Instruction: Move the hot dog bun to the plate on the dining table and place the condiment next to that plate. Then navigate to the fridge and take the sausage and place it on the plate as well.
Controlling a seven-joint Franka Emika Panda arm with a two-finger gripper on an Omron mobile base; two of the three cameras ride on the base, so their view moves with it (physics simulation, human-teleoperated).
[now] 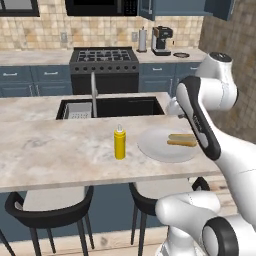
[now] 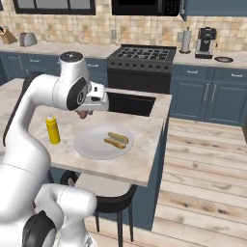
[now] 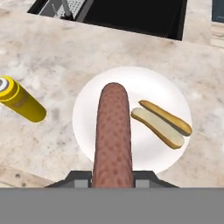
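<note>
At the bottom centre of the hand view the end effector [image 3: 112,177] is clamped on the sausage [image 3: 112,131], whose long axis runs up the frame. Directly beyond lies the plate [image 3: 92,127], the hot dog bun [image 3: 161,123] on its right half, the condiment [image 3: 19,99] at left on the tabletop [image 3: 65,52].

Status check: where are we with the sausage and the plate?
End effector shut on sausage, held above the plate. Bun already on plate, yellow bottle standing beside it on the table. Nothing in the way below.
</note>
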